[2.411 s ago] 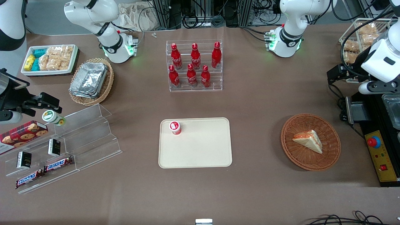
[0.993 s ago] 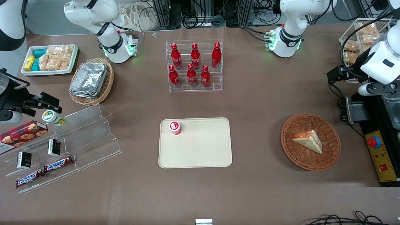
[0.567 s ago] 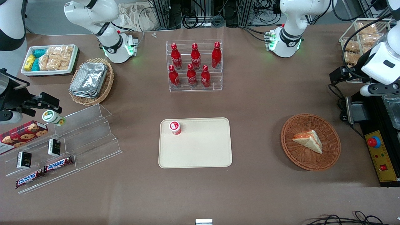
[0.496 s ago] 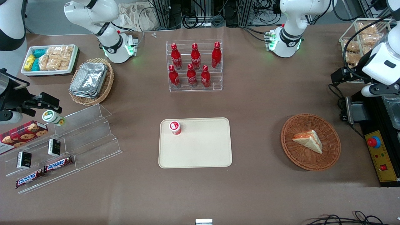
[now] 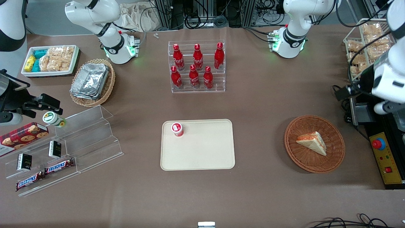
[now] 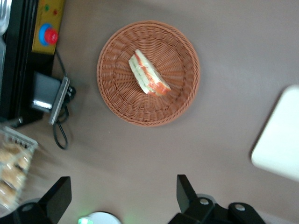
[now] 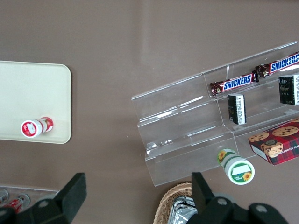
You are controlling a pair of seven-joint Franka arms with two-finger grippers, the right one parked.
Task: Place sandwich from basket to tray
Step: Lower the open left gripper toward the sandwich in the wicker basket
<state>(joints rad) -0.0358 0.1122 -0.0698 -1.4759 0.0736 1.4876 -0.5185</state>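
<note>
Wicker basket (image 6: pixel 148 72) holds sandwich (image 6: pixel 148 73) | gripper (image 6: pixel 121 198) spread wide above table | front view hides fingers

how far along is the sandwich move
Nothing is done yet: the sandwich lies in the basket. In hand: the gripper hangs open and empty high above the table, beside the basket. Left: descend, grasp, carry to the tray, which holds only a small red-and-white bottle.

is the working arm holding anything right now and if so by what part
Nothing is held. The gripper hangs with open jaws above the table, farther from the front camera than the basket, where the sandwich lies untouched.
</note>
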